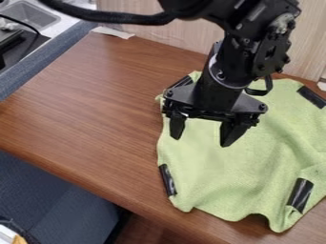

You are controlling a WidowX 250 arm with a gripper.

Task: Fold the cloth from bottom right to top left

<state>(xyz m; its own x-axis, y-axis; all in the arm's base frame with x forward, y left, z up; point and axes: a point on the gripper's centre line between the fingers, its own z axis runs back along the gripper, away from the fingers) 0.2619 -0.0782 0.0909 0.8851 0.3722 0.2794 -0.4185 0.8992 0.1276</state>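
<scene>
Jaws spread wide with nothing between them, the black gripper [201,139] hangs over the right part of the wooden table [83,109]. Beneath it, the green cloth [255,155] lies mostly flat on the table's right part, softly rippled, with black strips near its corners and its lower border close to the table's near edge. What matters is the diagonal: the gripper is above the cloth's upper left portion, the side the fold should land on, while the bottom right corner, by the lower right black strip [299,194], lies down and to the right, nearer the table's near edge. So the next move probably calls for travel that way, then a pinch and a lift back. Grabbing too little fabric could let the corner slip.
</scene>
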